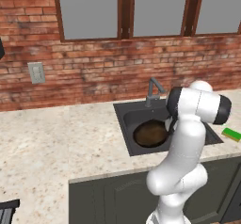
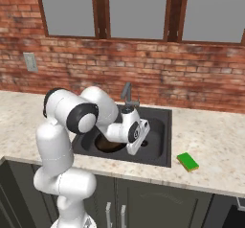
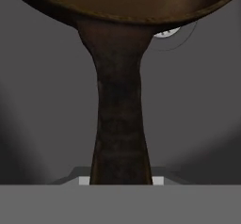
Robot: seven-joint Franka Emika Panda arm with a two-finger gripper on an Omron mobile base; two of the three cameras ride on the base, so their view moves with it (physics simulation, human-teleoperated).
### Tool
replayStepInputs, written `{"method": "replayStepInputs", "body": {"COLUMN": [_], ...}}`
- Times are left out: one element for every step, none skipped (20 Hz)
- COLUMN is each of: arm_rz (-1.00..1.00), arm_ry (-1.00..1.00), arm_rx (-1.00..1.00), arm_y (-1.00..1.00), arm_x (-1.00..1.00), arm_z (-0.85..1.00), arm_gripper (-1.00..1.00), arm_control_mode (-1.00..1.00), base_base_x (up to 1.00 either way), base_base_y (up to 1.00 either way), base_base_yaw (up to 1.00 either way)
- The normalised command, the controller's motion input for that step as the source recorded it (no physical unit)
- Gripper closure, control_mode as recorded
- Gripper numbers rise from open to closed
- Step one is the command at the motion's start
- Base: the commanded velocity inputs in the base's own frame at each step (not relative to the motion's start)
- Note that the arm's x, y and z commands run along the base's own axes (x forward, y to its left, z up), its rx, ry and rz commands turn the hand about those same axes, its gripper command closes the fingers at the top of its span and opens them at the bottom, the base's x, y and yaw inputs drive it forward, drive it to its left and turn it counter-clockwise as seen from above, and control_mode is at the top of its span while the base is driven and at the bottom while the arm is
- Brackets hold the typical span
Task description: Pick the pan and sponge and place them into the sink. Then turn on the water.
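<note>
Pan [image 1: 150, 132] inside the sink [image 1: 126, 119] set in the counter [image 1: 56, 138], faucet [image 1: 153, 92] behind the basin, sponge [image 1: 231, 134] on the counter right of the sink, brick wall [image 1: 94, 68] behind.

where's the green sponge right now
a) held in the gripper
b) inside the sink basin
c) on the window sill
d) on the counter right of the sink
d: the sponge lies on the counter to the right of the sink, apart from the basin.
</note>
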Motion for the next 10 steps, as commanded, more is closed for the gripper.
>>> {"method": "replayStepInputs", "body": {"arm_rz": [0.01,0.02,0.03,0.03,0.04,0.04,0.04,0.04,0.05,0.05], "arm_ry": [0.0,0.0,0.0,0.0,0.0,0.0,0.0,0.0,0.0,0.0], "arm_rx": [0.0,0.0,0.0,0.0,0.0,0.0,0.0,0.0,0.0,0.0], "arm_y": [0.0,0.0,0.0,0.0,0.0,0.0,0.0,0.0,0.0,0.0], "arm_x": [0.28,0.28,0.26,0.24,0.24,0.23,0.26,0.24,0.15,0.17], "arm_z": [-0.42,-0.41,-0.41,-0.41,-0.41,-0.42,-0.42,-0.42,-0.44,-0.46], "arm_gripper": [1.0,1.0,1.0,1.0,1.0,1.0,1.0,1.0,1.0,1.0], "arm_control_mode": [-1.0,-1.0,-1.0,-1.0,-1.0,-1.0,-1.0,-1.0,-1.0,-1.0], "base_base_x": [0.0,0.0,0.0,0.0,0.0,0.0,0.0,0.0,0.0,0.0], "base_base_y": [0.0,0.0,0.0,0.0,0.0,0.0,0.0,0.0,0.0,0.0], "base_base_yaw": [0.0,0.0,0.0,0.0,0.0,0.0,0.0,0.0,0.0,0.0]}}
